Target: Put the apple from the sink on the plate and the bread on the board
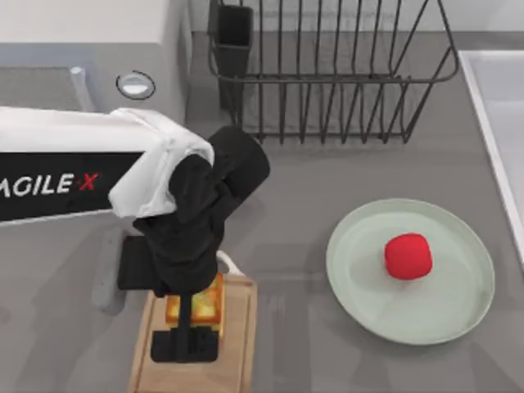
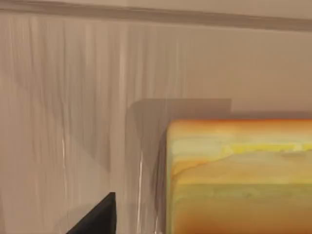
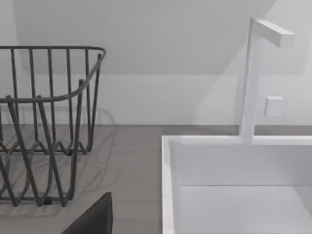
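The left tool (image 1: 187, 332) of an AgileX arm hangs over the near-left part of the worktop (image 1: 286, 237), directly above the board (image 1: 233, 344), its dark fingers (image 1: 176, 344) pointing down toward the wood. The bread (image 1: 206, 304) sits on the board between those fingers, its golden-orange toasted face and pale yellow side peeking out beside the black wrist housing. Whether the fingers are clamped on the slice or standing just clear of it cannot be told from above. In the left wrist view the bread (image 2: 239, 175) looms close, banded orange and yellow, with one dark fingertip (image 2: 97, 217) beside it over the pale wooden surface of the board (image 2: 73, 97). The board's white arched handle (image 1: 232, 264) shows at its far end, partly under the arm.

Well apart to the right, the apple (image 1: 408, 255) rests on the plate (image 1: 360, 278), near the plate's middle. The sink (image 1: 495, 98) runs along the worktop's right edge, its raised pale rim just beyond the plate.

A dark wire dish rack (image 1: 327, 74) stands at the back of the worktop, and a grey appliance (image 1: 82, 49) with a round knob occupies the back-left corner.

The right wrist view looks across the sink (image 3: 168, 185), its white faucet (image 3: 253, 78) and the dish rack (image 3: 48, 122), with a dark tip of the right tool (image 3: 95, 219) at the picture's edge; its opening cannot be told.
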You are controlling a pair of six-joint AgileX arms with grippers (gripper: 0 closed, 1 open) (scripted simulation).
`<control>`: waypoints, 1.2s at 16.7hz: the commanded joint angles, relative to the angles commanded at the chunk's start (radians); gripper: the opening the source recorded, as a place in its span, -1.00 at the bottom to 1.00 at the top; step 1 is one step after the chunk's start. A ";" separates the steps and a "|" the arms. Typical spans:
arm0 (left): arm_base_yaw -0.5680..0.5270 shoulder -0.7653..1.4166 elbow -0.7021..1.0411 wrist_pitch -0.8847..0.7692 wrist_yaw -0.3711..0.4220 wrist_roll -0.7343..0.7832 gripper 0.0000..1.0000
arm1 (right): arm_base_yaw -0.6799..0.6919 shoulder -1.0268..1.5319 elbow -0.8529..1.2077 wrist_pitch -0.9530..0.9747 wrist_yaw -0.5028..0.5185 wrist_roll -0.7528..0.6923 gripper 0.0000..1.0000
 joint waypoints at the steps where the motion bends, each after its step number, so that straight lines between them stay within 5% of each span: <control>1: 0.007 -0.016 -0.010 0.009 0.000 0.016 1.00 | 0.000 0.000 0.000 0.000 0.000 0.000 1.00; 8: 0.130 -0.327 -0.207 0.159 0.001 0.373 1.00 | 0.000 0.000 0.000 0.000 0.000 0.000 1.00; 14: 0.282 -0.723 -0.450 0.346 0.003 0.880 1.00 | 0.000 0.000 0.000 0.000 0.000 0.000 1.00; 20: 0.440 -1.222 -0.701 0.540 0.005 1.560 1.00 | 0.000 0.000 0.000 0.000 0.000 0.000 1.00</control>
